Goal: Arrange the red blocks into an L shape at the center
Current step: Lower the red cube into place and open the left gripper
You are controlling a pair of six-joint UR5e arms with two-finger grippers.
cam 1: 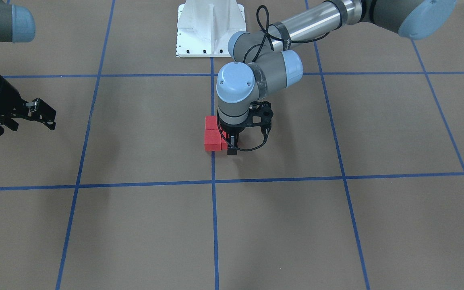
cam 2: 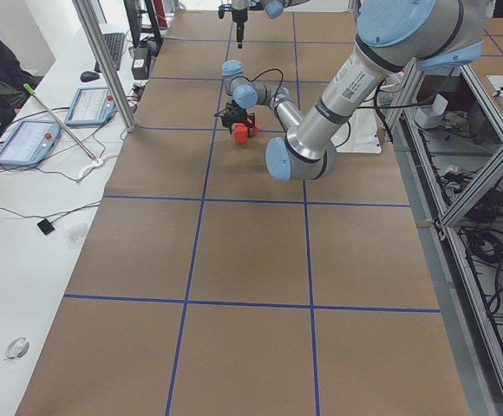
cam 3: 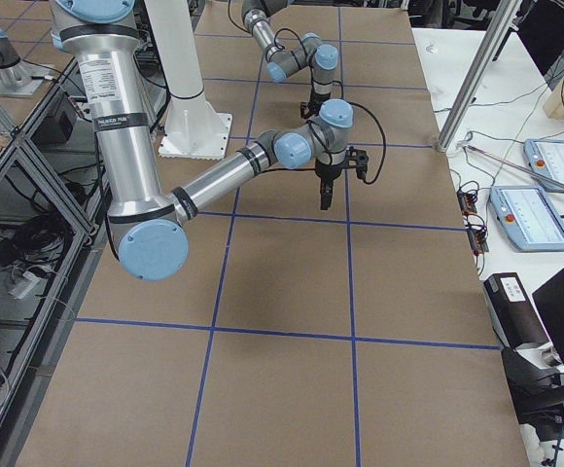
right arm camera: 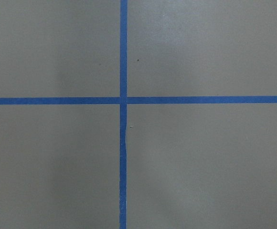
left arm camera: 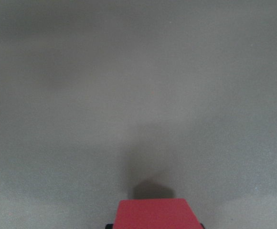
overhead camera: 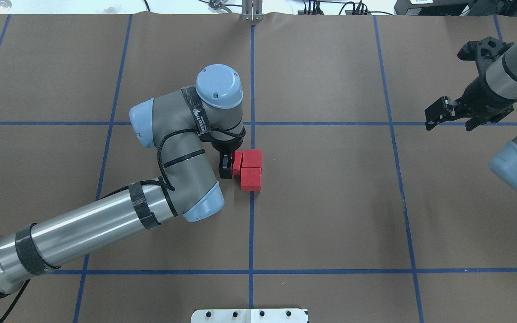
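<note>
You see three red blocks point(overhead camera: 250, 169) touching at the center point(overhead camera: 251, 211), on the table's point(overhead camera: 330, 202) blue tape line point(overhead camera: 251, 233). The left pincer point(overhead camera: 232, 163) is letting go of the third block, set beside the other two. The right pincer point(overhead camera: 449, 116) hangs released, well apart.

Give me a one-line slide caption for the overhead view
Left gripper sets the third red block beside two red blocks on the center tape line; right gripper waits aside.
</note>
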